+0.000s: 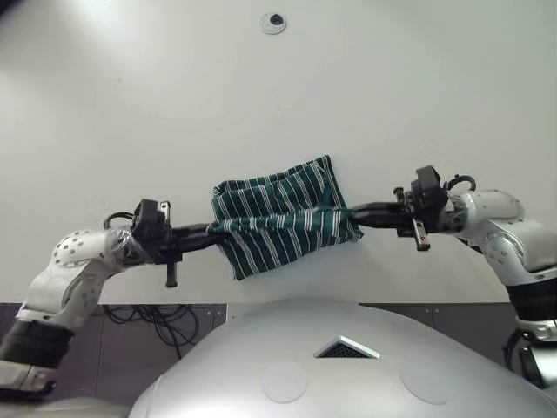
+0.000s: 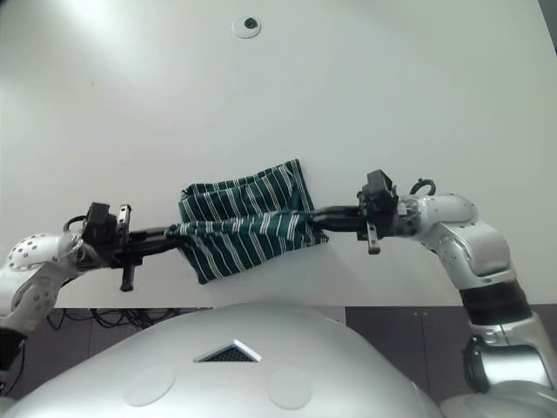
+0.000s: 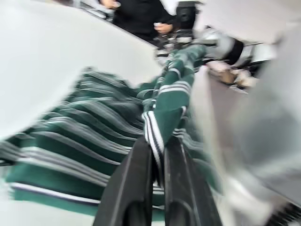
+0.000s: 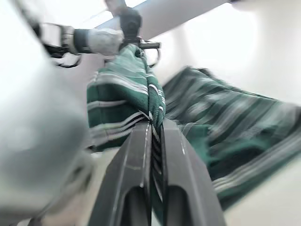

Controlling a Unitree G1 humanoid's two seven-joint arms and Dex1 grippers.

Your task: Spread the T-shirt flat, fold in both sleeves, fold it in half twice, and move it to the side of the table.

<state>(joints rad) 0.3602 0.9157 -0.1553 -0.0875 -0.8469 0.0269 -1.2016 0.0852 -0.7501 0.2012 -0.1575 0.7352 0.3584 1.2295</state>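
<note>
The T-shirt (image 1: 278, 216) is dark green with white stripes, bunched and folded over near the table's front edge. My left gripper (image 1: 216, 230) is shut on its left edge, and in the left wrist view the fabric (image 3: 160, 117) is pinched between the two black fingers (image 3: 134, 183). My right gripper (image 1: 348, 212) is shut on the shirt's right edge; the right wrist view shows the cloth (image 4: 127, 99) clamped between its fingers (image 4: 174, 174). The near edge is lifted and stretched between both grippers, while the far part lies on the white table (image 1: 174, 104).
A small round grommet (image 1: 273, 23) sits in the table's far middle. The white tabletop spreads wide behind and to both sides of the shirt. The table's front edge (image 1: 104, 303) runs just below the arms, with cables (image 1: 157, 315) on the floor beneath.
</note>
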